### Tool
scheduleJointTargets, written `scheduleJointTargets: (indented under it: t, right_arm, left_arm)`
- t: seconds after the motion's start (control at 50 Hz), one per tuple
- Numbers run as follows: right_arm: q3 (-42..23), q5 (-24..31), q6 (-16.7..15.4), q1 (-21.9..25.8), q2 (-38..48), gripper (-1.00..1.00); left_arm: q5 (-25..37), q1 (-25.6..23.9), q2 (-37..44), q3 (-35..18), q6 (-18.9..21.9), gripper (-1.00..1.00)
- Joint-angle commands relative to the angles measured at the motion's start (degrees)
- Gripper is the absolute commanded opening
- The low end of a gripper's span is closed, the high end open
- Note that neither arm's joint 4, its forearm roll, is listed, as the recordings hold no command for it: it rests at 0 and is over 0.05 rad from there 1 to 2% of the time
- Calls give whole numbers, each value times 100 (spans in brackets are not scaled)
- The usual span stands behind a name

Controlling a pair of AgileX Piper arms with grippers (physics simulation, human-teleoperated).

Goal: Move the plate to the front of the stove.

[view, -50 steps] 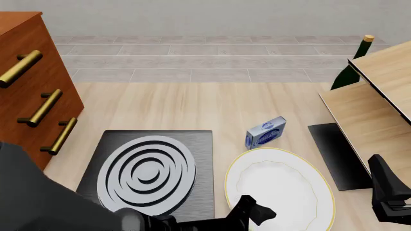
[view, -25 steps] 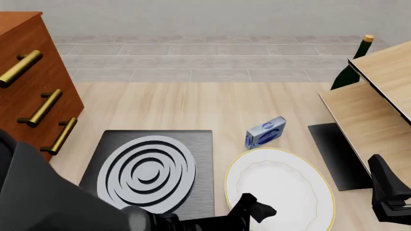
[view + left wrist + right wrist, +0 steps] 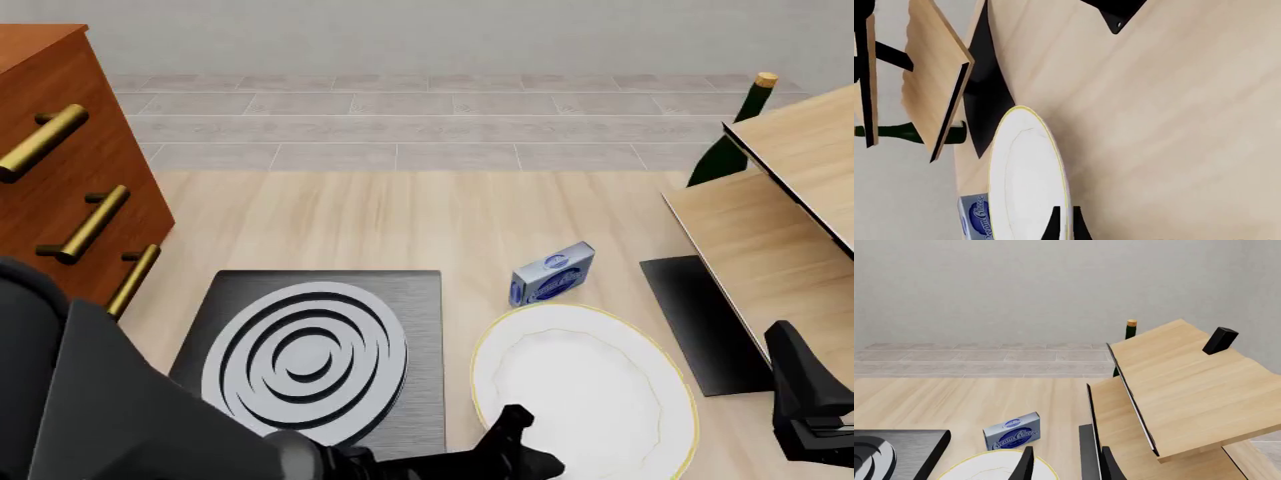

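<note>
Lying on a pale wooden desk (image 3: pixel 400 220), the plate (image 3: pixel 583 395) is pinched at its near edge by the left claw (image 3: pixel 518 442); the right claw (image 3: pixel 805 400) I cannot tell.

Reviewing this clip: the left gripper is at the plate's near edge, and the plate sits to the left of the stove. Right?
Not quite. In the front view the plate lies to the right of the stove, not the left. The left gripper is indeed at its near edge.
</note>
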Motion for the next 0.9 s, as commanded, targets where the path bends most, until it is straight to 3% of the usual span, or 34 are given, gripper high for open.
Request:
scheduleJointTargets:
  t: [0.02, 0.9]
  right_arm:
    - [0, 0, 0, -1, -1, 100]
    - [0, 0, 0, 0, 0, 100]
  left_arm:
    - [-65, 58, 244, -38, 230, -100]
    - [-717, 203, -304, 351, 580, -100]
